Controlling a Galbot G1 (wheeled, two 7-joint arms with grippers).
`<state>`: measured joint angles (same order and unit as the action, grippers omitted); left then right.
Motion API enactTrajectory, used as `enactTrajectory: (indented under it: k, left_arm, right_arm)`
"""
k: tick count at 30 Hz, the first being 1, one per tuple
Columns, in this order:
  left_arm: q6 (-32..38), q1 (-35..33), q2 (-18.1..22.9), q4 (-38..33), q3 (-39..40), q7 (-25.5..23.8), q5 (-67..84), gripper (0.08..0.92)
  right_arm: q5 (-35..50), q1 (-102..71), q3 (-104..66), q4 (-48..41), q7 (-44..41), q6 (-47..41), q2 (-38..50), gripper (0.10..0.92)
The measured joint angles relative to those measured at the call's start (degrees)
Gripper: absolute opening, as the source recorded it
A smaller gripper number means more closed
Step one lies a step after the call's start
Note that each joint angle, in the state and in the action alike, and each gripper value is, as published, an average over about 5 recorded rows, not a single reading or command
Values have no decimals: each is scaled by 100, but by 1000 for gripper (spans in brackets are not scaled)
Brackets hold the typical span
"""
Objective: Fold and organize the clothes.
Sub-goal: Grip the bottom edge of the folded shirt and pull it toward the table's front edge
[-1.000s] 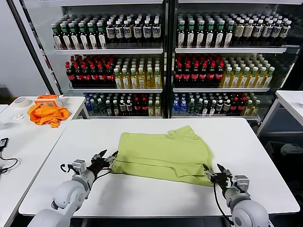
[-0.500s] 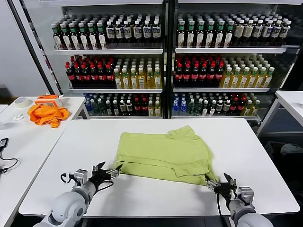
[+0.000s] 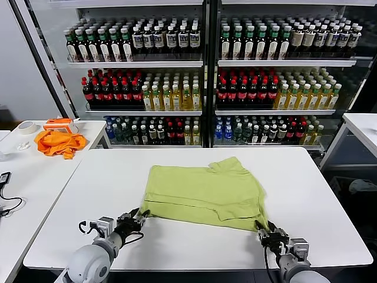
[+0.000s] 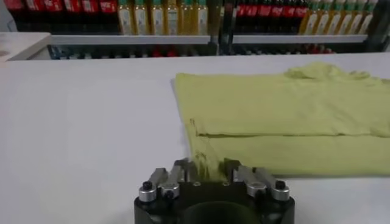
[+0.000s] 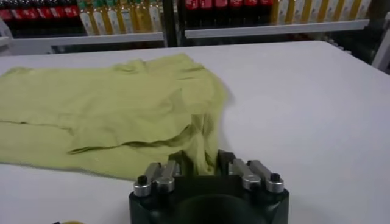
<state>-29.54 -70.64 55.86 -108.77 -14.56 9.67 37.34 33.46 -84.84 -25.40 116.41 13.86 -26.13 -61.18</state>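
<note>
The light yellow-green T-shirt (image 3: 203, 191) lies partly folded on the white table (image 3: 306, 188), with a folded band along its near edge. My left gripper (image 3: 139, 219) is at the shirt's near left corner. In the left wrist view the left gripper (image 4: 208, 170) is closing on a bunched bit of T-shirt (image 4: 280, 115) fabric. At the near right corner sits my right gripper (image 3: 263, 234). The right wrist view has the right gripper (image 5: 199, 161) closing on a raised fold of the T-shirt (image 5: 109, 109).
A bright orange garment (image 3: 58, 142) and a tape roll (image 3: 26, 127) lie on the side table at the left. Coolers full of bottles (image 3: 200, 88) stand behind the table. Another white table (image 3: 362, 127) is at the right.
Both grippers have drawn back toward the table's near edge, and their fingers have gone from open to closing on the shirt's near corners. The shirt has barely shifted.
</note>
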Motion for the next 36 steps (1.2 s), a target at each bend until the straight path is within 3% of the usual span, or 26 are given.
enactTrajectory:
  k: [5, 11, 21, 31, 36]
  left_arm:
    - [-28, 33, 38, 10, 43, 1, -208, 204]
    - [-63, -43, -41, -85, -24, 119, -366, 87]
    - [-73, -1186, -312, -1038, -473, 426, -738, 83]
    - [48, -2182, -494, -1470, -843, 307, -1127, 83]
    - [42, -2392, -538, -1554, -947, 247, -1262, 102]
  right_arm:
    - [-14, -37, 13, 62, -6, 4, 33, 143]
    - [-50, -239, -40, 275, -33, -6, 80, 124]
    - [-250, -877, -111, 757, -57, 95, 176, 124]
    - [-476, -1458, -112, 1039, -21, 250, 108, 125]
    - [-511, -1620, -144, 1206, -23, 264, 117, 224]
